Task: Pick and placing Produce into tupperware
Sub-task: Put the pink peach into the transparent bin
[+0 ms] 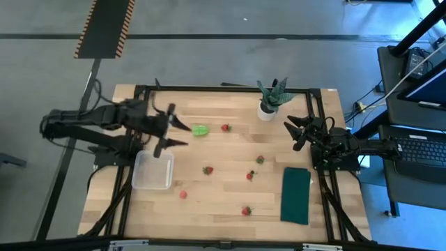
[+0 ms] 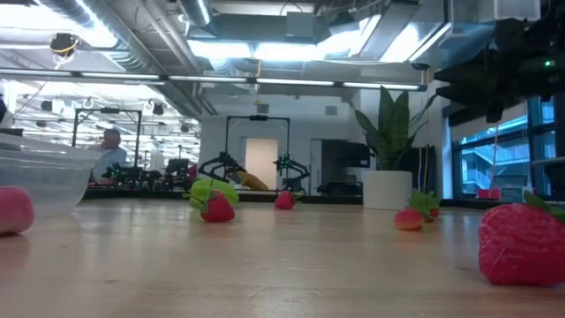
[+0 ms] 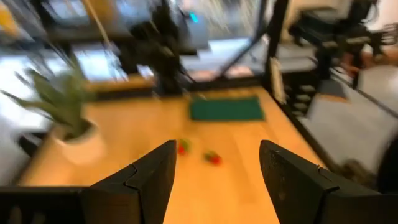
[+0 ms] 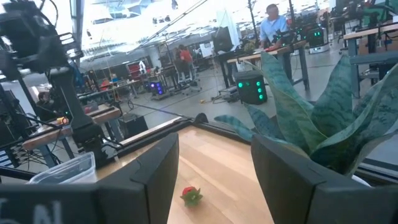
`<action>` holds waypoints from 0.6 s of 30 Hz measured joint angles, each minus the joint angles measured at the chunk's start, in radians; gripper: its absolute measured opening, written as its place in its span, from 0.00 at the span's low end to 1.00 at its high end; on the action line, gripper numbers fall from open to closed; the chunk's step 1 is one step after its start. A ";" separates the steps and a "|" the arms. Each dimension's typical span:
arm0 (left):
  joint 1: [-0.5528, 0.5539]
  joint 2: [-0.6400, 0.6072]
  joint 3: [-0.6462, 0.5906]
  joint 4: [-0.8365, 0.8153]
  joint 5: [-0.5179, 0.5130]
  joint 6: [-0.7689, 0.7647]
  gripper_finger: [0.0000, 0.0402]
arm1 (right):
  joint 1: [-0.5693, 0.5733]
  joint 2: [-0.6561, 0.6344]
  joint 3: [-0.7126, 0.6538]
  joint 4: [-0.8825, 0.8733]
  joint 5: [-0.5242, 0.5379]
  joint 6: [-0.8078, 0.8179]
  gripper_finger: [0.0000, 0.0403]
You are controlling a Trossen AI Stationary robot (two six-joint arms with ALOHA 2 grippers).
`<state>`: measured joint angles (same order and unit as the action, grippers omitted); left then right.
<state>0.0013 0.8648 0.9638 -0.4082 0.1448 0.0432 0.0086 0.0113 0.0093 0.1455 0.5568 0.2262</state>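
Observation:
The clear tupperware sits on the table at the left. The produce lies spread over the wood. A light green leafy piece has a red strawberry beside it. More strawberries lie at mid table and toward the near edge. My left gripper hangs open in the air just beyond the tupperware's far side, with nothing between its fingers. My right gripper waits open at the right, beside the potted plant.
A spiky plant in a white pot stands at the far edge, right of centre. A dark green cloth lies flat near the right edge. A black frame rail runs along the table's far side. Bare wood lies between the pieces.

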 joint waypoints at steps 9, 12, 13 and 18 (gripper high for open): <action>-0.246 0.313 0.225 -0.249 -0.126 -0.298 0.56 | 0.000 0.000 0.000 0.000 0.000 0.001 0.51; -0.321 0.408 0.257 -0.336 -0.158 -0.408 0.56 | 0.000 0.000 0.000 -0.001 0.000 0.001 0.51; -0.344 0.439 0.264 -0.366 -0.161 -0.433 0.56 | 0.000 0.000 0.000 -0.001 0.000 0.000 0.51; -0.436 0.581 0.276 -0.446 -0.153 -0.479 0.53 | 0.000 0.000 0.000 -0.001 0.001 -0.032 0.51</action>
<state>-0.4344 1.4460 1.2400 -0.8543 -0.0080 -0.4355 0.0090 0.0113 0.0093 0.1444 0.5575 0.1938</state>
